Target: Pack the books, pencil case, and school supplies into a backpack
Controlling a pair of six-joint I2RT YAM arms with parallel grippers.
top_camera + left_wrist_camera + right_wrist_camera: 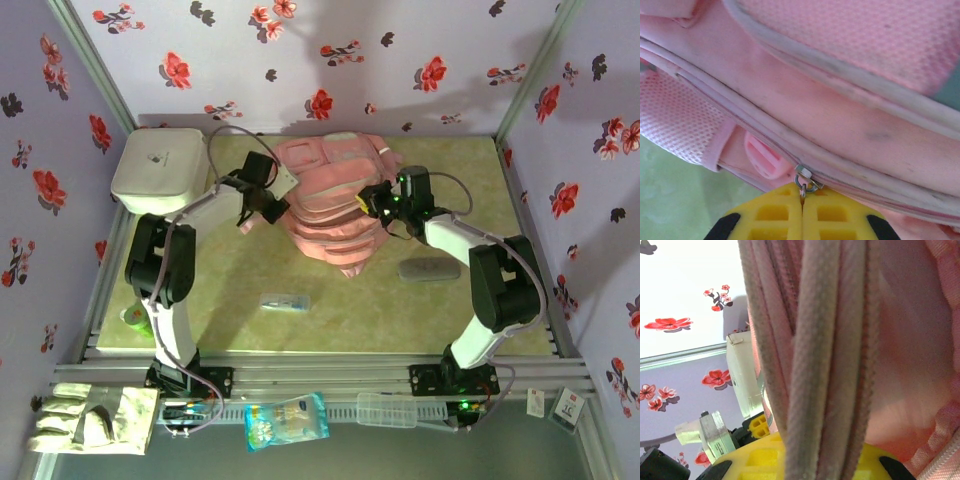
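Note:
The pink backpack [335, 195] lies at the middle back of the table. At its left side my left gripper [273, 203] is shut on the small metal zipper pull [803, 186], its yellow fingers [775, 212] pressed together just below the zipper track. My right gripper [373, 201] is at the backpack's right side, shut on the pale trimmed edge of the backpack [815, 365]. The grey pencil case [428, 269] lies flat right of the backpack. A clear packet [285, 301] lies in front, and a green roll [135, 318] sits at the near left edge. The books are out of view.
A white rounded box [160, 170] stands at the back left corner. Off the table's front rail lie a pale glove [95, 418], a blue-white bag [287, 420] and a clear box [385, 408]. Flowered walls close in three sides.

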